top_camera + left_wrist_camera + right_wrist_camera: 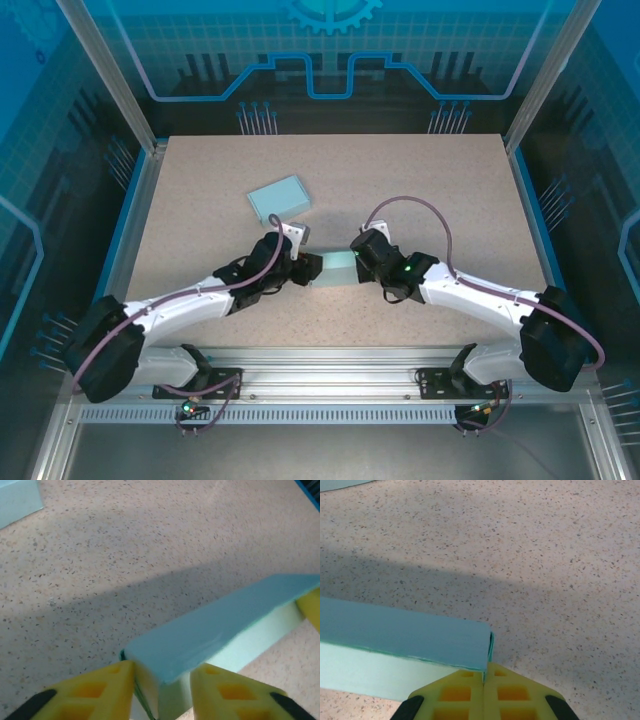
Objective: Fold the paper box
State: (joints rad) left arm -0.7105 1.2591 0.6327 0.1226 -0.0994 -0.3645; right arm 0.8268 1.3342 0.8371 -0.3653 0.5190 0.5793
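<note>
Light teal paper box (pixel 337 268) sits mid-table on the speckled beige tabletop (pixel 430 190), on the arms' side of centre, lying long-ways btwn the two claws. Left gripper (pixel 162 669) is at its left end. The yellow fingers (pixel 112 690) are apart, one either side of the end, and it looks loose, not a pinch. Right gripper (pixel 484 675) is at the other end, fingers pressed together w/ the thin paper edge of the box's corner running into the seam, so clamped on that edge as far as I can see. A second pale teal box (pixel 279 200) lies further back, well apart from both claws.

Handling, my guess: v. light, thin card, hollow. Walls will prob. bow or crease if squeezed across the middle. The whole thing will likely skate on the smooth top if pushed from one side only. Best hold is at the ends, on folded edges/corners where the card is doubled and stiffest; thin flaps take a pinch fine. One claw should anchor while the other works a flap. Gentle pressure, else dents.
</note>
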